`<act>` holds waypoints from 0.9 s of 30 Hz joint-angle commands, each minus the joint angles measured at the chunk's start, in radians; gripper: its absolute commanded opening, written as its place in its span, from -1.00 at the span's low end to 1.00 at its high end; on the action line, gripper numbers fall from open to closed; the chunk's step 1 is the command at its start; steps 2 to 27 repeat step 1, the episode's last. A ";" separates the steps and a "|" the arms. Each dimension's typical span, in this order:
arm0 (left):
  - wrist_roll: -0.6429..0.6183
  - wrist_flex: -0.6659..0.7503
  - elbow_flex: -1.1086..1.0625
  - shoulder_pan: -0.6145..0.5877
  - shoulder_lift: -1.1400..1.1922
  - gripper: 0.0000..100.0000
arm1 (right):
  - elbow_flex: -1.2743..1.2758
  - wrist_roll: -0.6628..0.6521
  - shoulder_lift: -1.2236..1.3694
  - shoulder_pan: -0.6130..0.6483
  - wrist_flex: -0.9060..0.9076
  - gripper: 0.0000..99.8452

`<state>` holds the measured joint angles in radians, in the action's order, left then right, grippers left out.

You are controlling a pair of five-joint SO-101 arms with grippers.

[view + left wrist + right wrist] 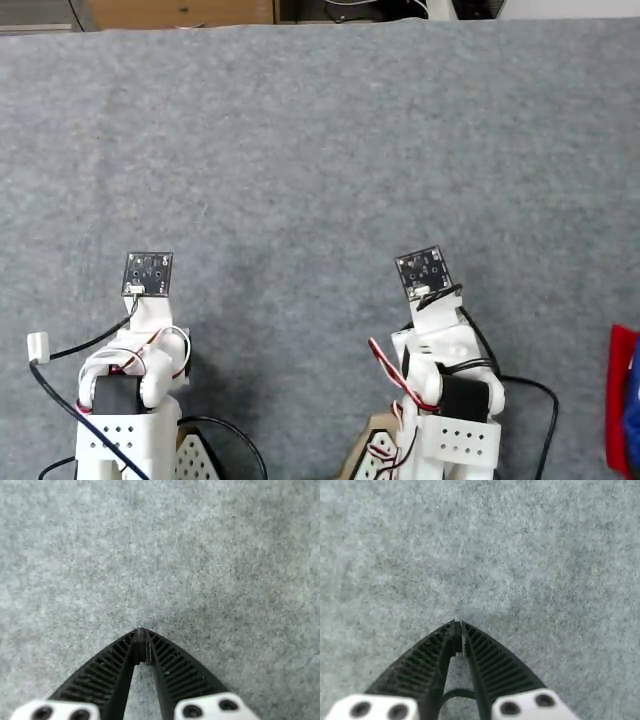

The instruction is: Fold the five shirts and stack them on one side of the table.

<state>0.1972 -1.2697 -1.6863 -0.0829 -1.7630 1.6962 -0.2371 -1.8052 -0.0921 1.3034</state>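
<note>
Place: indoor robot work room.
Signs: flat grey felt table (320,130); brown wooden drawer cabinet (180,12) beyond its far edge.

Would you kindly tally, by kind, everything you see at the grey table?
Grippers: 2, the left gripper and the right gripper, both shut.
Cloth: 1, the red and blue cloth at the edge of the table.
Total: 3.

Left gripper (140,634) closed tight, right gripper (458,626) closed too — both angled downward
</note>
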 commanded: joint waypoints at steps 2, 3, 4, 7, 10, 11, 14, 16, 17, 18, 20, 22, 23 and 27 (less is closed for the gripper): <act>-0.003 -0.003 -0.009 0.017 -0.058 -0.96 | -0.005 -0.006 -0.088 0.005 0.008 -0.99; -0.003 -0.003 -0.009 0.017 -0.058 -0.96 | -0.005 -0.006 -0.088 0.005 0.008 -0.99; -0.003 -0.003 -0.009 0.017 -0.058 -0.96 | -0.005 -0.006 -0.088 0.005 0.008 -0.99; -0.003 -0.003 -0.009 0.017 -0.058 -0.96 | -0.005 -0.006 -0.088 0.005 0.008 -0.99; -0.003 -0.003 -0.009 0.017 -0.058 -0.96 | -0.005 -0.006 -0.088 0.005 0.008 -0.99; -0.003 -0.003 -0.009 0.017 -0.058 -0.96 | -0.005 -0.006 -0.088 0.005 0.008 -0.99; -0.003 -0.003 -0.009 0.017 -0.058 -0.96 | -0.005 -0.006 -0.088 0.005 0.008 -0.99; -0.003 -0.003 -0.009 0.017 -0.058 -0.96 | -0.005 -0.006 -0.088 0.005 0.008 -0.99; -0.003 -0.003 -0.009 0.017 -0.058 -0.96 | -0.005 -0.006 -0.088 0.005 0.008 -0.99; -0.003 -0.003 -0.009 0.017 -0.058 -0.96 | -0.005 -0.006 -0.088 0.005 0.008 -0.99; -0.003 -0.003 -0.009 0.017 -0.058 -0.96 | -0.005 -0.006 -0.088 0.005 0.008 -0.99; -0.003 -0.003 -0.009 0.017 -0.058 -0.96 | -0.005 -0.006 -0.088 0.005 0.008 -0.99; -0.003 -0.003 -0.009 0.017 -0.058 -0.96 | -0.005 -0.006 -0.088 0.005 0.008 -0.99; -0.003 -0.003 -0.009 0.017 -0.058 -0.96 | -0.005 -0.006 -0.088 0.005 0.008 -0.99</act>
